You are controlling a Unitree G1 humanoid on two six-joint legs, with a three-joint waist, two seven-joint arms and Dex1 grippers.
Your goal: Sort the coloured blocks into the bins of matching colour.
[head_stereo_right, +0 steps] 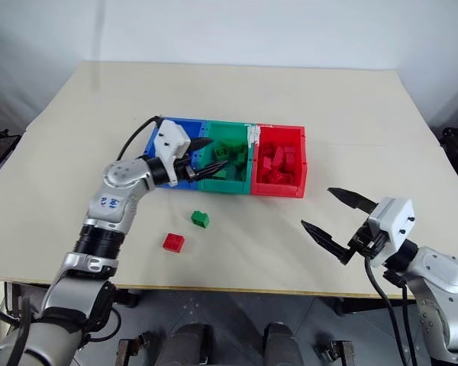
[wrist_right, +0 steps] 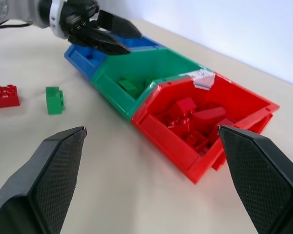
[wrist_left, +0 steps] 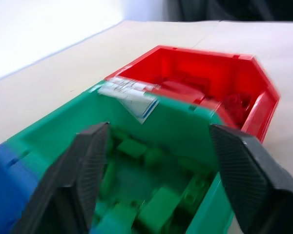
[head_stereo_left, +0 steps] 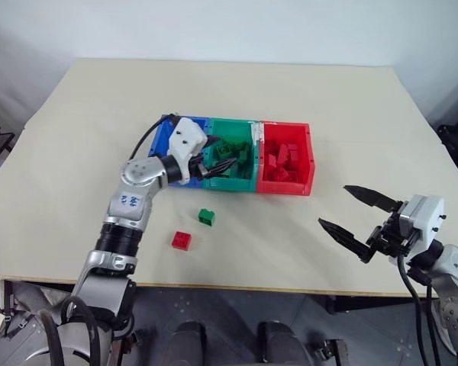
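Two silver robot arms, each ending in a white-cased wrist block and a black two-fingered tool.
Left arm [head_stereo_left: 130, 213]: grey metal segments, black ribbed collar, blue marks on its round joint; a black cable loops from its white block. Left tool [head_stereo_left: 220, 160] and right tool [head_stereo_left: 359, 221] have tapered, cross-hatched black fingers [wrist_right: 49, 180]; black cables trail under the right wrist block [head_stereo_left: 424, 217].

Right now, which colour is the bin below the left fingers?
Green; the bin shows best in the left wrist view.
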